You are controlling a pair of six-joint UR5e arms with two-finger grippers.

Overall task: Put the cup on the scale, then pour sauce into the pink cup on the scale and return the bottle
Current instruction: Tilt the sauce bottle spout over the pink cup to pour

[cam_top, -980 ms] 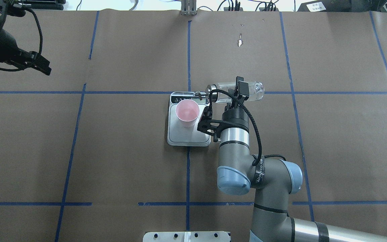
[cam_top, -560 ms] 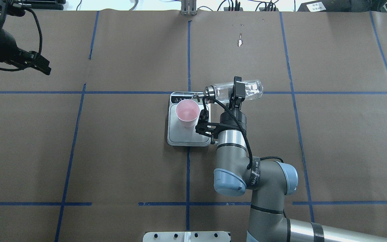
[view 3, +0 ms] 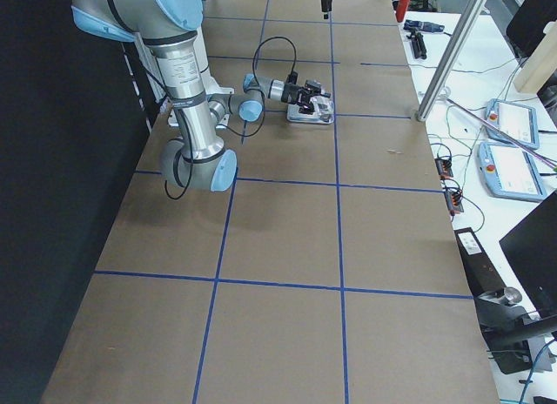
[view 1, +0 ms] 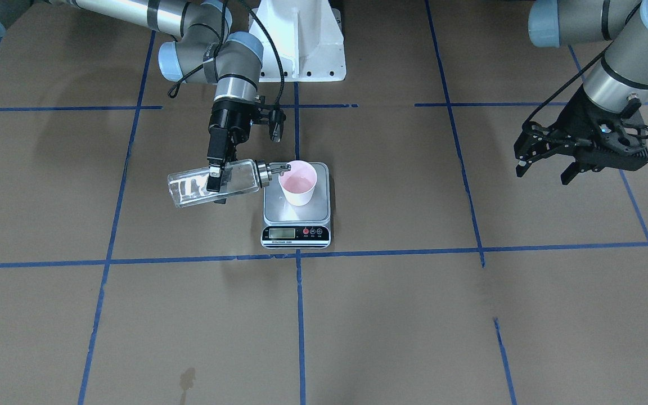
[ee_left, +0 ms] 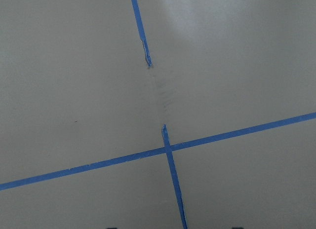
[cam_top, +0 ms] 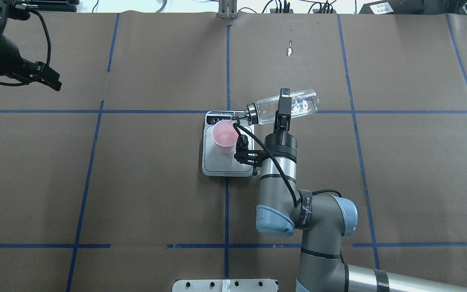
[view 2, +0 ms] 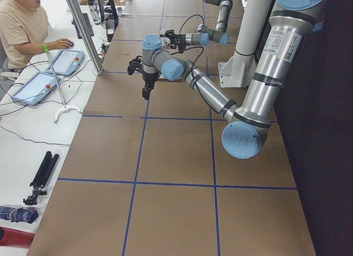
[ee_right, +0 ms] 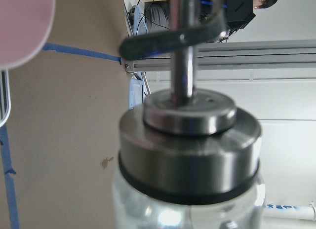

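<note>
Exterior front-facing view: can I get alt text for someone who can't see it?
The right gripper holds a clear glass bottle tipped nearly flat, its metal spout at the rim of a pink cup standing on a kitchen scale. The left gripper hangs open, far off over the table.

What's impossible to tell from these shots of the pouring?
1. The scale reading: digits too small, front-facing view.
2. Any stream from the bottle into the cup: too fine to see, every view.
3. The cup, right wrist view: blurred, cut off by the corner.
</note>
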